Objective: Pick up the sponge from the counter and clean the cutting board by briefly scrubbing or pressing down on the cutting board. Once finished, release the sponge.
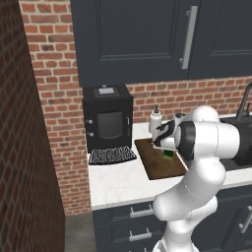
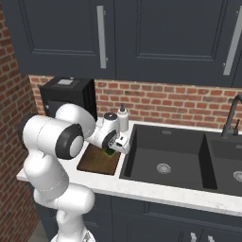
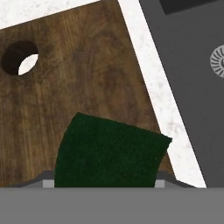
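The dark brown cutting board (image 1: 156, 167) (image 2: 96, 161) lies on the white counter (image 1: 118, 179) just left of the sink. The hand view looks down at the cutting board (image 3: 87, 83), with its small hole (image 3: 19, 57) at the upper left. My gripper (image 1: 166, 150) (image 2: 111, 149) points down over the board's sink-side half, shut on the sponge (image 1: 169, 154) (image 2: 109, 152). In the hand view the dark green sponge (image 3: 109, 155) sits between my fingers, low over the wood. I cannot tell whether it touches the board.
A black mesh mat (image 1: 112, 156) lies left of the board, in front of a black appliance (image 1: 107, 118). A white soap bottle (image 1: 155, 118) (image 2: 123, 118) stands behind the board. The dark sink (image 2: 165, 156) (image 3: 188, 65) and its faucet (image 2: 231, 116) are to the right.
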Available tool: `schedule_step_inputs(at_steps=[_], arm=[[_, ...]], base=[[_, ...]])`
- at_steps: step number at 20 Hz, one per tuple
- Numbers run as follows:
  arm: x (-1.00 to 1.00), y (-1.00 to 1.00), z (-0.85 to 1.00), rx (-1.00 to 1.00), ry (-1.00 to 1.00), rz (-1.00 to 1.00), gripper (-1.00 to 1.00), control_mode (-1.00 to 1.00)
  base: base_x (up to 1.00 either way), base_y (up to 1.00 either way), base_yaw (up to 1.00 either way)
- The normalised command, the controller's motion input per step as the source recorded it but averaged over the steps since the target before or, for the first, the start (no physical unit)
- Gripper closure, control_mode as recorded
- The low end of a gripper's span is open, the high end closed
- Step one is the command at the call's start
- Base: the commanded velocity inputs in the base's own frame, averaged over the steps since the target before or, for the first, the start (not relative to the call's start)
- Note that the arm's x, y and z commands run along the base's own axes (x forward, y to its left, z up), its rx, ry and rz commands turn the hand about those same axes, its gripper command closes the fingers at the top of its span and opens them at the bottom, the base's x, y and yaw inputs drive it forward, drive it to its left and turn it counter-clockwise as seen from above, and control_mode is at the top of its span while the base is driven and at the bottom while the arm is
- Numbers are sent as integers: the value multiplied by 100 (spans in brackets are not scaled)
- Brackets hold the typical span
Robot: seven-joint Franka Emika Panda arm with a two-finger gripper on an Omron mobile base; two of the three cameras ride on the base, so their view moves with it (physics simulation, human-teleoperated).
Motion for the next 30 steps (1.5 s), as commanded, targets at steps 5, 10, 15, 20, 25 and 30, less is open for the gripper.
schedule_step_inputs(at_steps=[5,10,15,20,25,30], arm=[[8,0,-26,0,0,0,100,-100],[29,0,0,0,-6,0,100,-100],[25,1,-37,0,0,2,100,-100],[6,0,-81,0,0,3,100,-100],[29,0,-14,2,-2,3,100,-100],[44,0,0,3,-6,3,100,-100]], base=[[0,0,0],[0,0,0],[0,0,0],[0,0,0],[0,0,0],[0,0,0]])
